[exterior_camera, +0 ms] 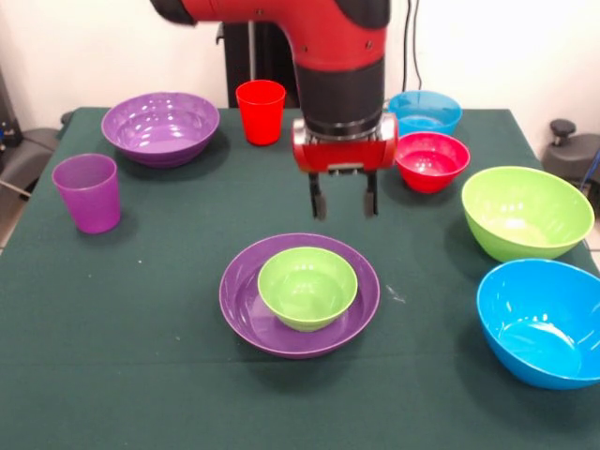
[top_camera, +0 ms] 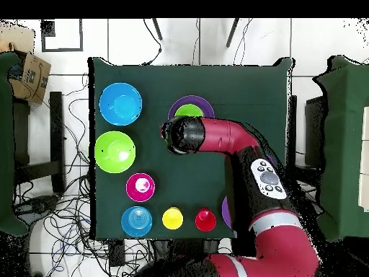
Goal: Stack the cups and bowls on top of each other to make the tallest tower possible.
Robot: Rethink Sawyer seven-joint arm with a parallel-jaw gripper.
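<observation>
The gripper (exterior_camera: 344,201) hangs above the desk (exterior_camera: 141,309), its fingers (exterior_camera: 320,202) spread apart and empty, just behind the small green bowl (exterior_camera: 307,287) nested in a purple bowl (exterior_camera: 246,305).

Front view: blue bowl (exterior_camera: 542,321) cut off at right edge; yellow cup hidden behind arm. Overhead: arm (top_camera: 216,137) covers far purple bowl (top_camera: 226,211) mostly, purple cup entirely.

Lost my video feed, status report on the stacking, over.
Claw open, empty, hovering behind the small green bowl. That bowl sits nested in a purple bowl. Nothing in the way.
</observation>
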